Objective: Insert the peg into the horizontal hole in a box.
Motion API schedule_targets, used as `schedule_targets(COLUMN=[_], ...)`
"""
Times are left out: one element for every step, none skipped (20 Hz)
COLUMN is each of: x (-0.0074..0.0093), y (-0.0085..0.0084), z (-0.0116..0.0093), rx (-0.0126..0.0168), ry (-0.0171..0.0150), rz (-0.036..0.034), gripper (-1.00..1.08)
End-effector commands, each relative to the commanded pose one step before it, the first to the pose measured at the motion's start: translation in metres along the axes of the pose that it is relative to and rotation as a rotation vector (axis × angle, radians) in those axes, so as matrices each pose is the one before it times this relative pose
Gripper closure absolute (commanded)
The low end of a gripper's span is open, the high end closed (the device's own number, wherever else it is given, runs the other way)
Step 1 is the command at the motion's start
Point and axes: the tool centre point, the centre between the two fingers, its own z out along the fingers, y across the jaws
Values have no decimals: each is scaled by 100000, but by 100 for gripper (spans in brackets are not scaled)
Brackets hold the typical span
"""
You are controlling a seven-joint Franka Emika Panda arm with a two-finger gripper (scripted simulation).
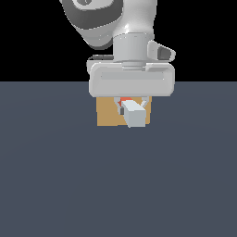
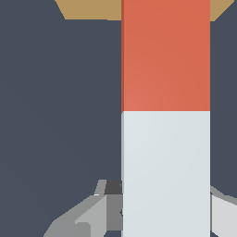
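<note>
The tan box [image 1: 107, 115] stands on the dark floor, mostly hidden behind my gripper head. My gripper [image 1: 131, 104] is shut on the peg [image 1: 133, 114], whose white end points toward the exterior camera; only a sliver of its orange-red part [image 1: 125, 100] shows between the fingers. In the wrist view the peg [image 2: 165, 115] runs lengthwise, white near the fingers [image 2: 92, 213] and orange-red toward the box [image 2: 88, 9], whose edge it reaches. The horizontal hole is hidden behind the peg and gripper.
The dark blue-grey floor [image 1: 115, 185] spreads around the box. The robot arm [image 1: 111, 23] rises above the gripper against a black background.
</note>
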Motion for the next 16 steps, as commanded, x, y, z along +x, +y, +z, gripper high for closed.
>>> schedule_targets(x=[1240,367,305,231,172,90,40,0,0,0,23,-3,-7,-11,-6,-3], y=[58,14,15,14,12,7,3,0,0,0,-83,32,98,147,98,32], z=[-695,-151,-124,-96,-69,-41,-14,0,0,0,172,-26,-73,-113,-73,-26], rx=[-262,-1,-1,-1,0,0,0,0,0,0,294,-46,-131,-202,-131,-46], ry=[-69,1,1,1,1,1,0,0,0,0,29,3,9,14,9,3], rz=[698,129,98,85,49,49,0,0,0,0,-123,15,43,66,43,15], gripper=[108,108,108,108,108,108,108,108,108,108,108,108,108,108,108,108])
